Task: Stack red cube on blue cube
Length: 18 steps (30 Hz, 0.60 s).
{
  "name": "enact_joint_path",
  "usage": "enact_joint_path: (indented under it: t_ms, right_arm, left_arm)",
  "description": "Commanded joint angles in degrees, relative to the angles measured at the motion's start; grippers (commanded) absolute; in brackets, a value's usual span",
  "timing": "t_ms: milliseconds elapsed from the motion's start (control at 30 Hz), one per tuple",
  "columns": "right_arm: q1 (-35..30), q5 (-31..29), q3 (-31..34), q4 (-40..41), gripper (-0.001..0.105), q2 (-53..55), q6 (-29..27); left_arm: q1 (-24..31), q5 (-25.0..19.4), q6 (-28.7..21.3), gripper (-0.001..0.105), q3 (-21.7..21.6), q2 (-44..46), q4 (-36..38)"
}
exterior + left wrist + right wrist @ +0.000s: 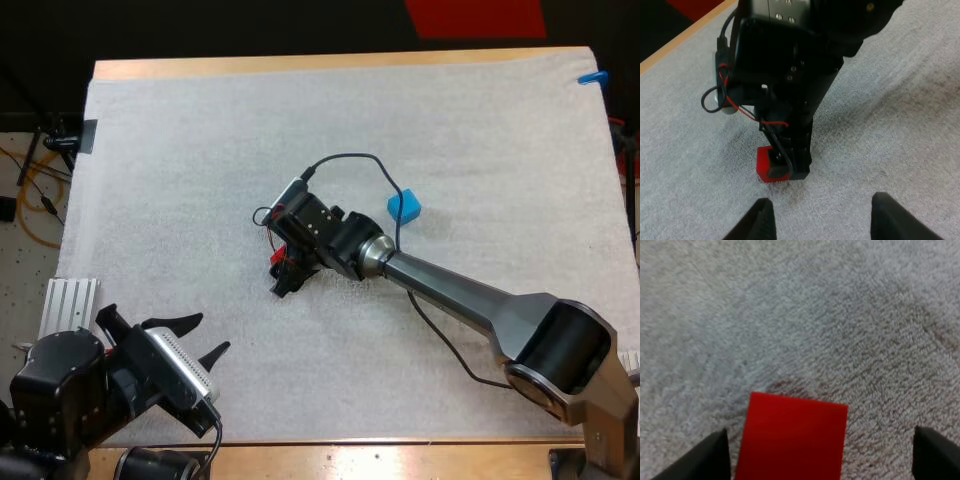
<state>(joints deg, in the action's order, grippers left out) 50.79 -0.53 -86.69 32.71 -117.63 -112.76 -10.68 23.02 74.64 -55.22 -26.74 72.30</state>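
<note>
White mat [200, 150] is covering the wooden surface [300, 65].

High view: right arm [450, 290] is spanning from the right edge to mid-mat. Right pincer [285, 275] is pointing down at the red cube [277, 258]. The cube is mostly hidden beneath it, so contact is hard to judge from here. Blue cube [404, 207] is sitting on the mat just beyond the right arm's wrist, apart from the red cube. Left pincer [208, 335] is hanging near the mat's near-left corner, released, fingers spread.

Left wrist view: left fingers [760, 222] are standing apart with bare mat between them. Right pincer is standing over the red cube, which is resting on the mat.

Right wrist view: right pincer is released. Red cube is lying between its fingers [715, 455], just beside one and well clear of the other.
</note>
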Motion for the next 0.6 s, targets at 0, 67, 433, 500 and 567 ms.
enact_joint_path:
  t_ms: [0,67,433,500,567]
  right_arm:
    - [0.03,-0.39,-0.6,-0.9,0.071,-0.13,0.39]
    - [0.03,-0.53,-0.6,-1.11,0.071,-0.71,0.71]
    - [0.03,-0.31,-1.12,-0.72,0.039,-1.88,2.38]
    - [0.03,-0.31,-1.54,-0.48,0.033,-1.88,3.37]
    - [0.03,-0.31,-2.62,0.86,0.032,-1.62,3.96]
  left_arm:
    - [-0.11,0.57,0.47,0.044,-0.06,0.13,0.19]
    - [-0.11,0.57,0.47,0.044,-0.06,0.13,0.19]
    - [-0.11,0.57,0.47,0.044,-0.06,0.13,0.19]
    - [-0.11,0.57,0.47,0.044,-0.06,0.13,0.19]
    - [-0.11,0.57,0.47,0.044,-0.06,0.13,0.19]
